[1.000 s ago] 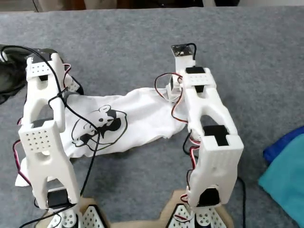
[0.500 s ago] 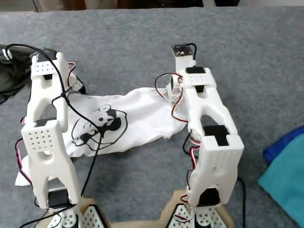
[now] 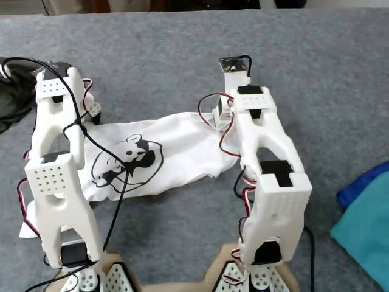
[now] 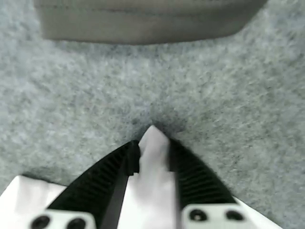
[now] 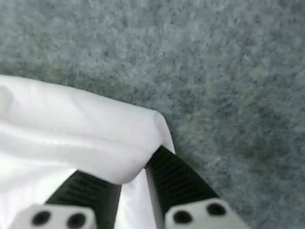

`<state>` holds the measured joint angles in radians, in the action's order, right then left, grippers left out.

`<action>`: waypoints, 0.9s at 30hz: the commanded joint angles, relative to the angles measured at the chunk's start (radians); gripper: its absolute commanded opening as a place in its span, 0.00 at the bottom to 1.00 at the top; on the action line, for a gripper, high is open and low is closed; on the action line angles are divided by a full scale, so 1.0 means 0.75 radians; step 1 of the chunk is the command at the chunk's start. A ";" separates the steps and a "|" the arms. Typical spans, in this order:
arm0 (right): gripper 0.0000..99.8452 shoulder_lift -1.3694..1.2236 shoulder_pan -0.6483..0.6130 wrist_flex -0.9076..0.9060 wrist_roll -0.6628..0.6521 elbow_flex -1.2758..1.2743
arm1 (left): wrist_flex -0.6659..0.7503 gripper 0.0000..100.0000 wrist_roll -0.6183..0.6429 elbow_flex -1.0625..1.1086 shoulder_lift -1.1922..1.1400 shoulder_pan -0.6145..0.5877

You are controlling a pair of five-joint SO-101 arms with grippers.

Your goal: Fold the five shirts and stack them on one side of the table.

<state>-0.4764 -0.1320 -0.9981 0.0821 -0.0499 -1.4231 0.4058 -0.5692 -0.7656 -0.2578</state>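
Pinching the white shirt (image 3: pixel 182 143), the right jaws grip one end while the left jaws close on the other.

I am logging two white plastic arms. The left arm (image 3: pixel 51 182) is showing a perforated panel and trailing a black cable; the right arm (image 3: pixel 267 140) is carrying black servo blocks and red-and-white wiring. The left gripper (image 4: pixel 152 143) and right gripper (image 5: pixel 138 167) are showing black ribbed fingers (image 4: pixel 190 176) on white, dark-screwed bases.

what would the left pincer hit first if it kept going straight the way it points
Likely the grey table, almost at once: the left pincer, closing on a pinch of white shirt, tilts down at it with its tip close above. Depth is hard to judge.
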 commanded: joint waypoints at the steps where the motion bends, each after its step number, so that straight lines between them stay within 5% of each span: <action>1: 0.01 0.003 0.013 0.016 -0.012 0.052 | 0.027 0.03 0.010 -0.051 0.007 -0.018; 12: 0.01 0.019 0.021 0.027 -0.018 0.054 | 0.051 0.02 0.000 -0.061 0.038 0.008; 21: 0.00 0.459 0.019 -0.174 -0.567 0.107 | -0.149 0.02 -0.100 -0.352 0.322 0.027; 27: 0.00 0.819 0.024 -0.423 -0.606 0.416 | -0.381 0.02 -0.176 -0.614 0.537 0.035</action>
<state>-0.0269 -0.1304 -1.2390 -0.3445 0.1036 -1.6272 0.2969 -0.9114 -0.4803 -0.2409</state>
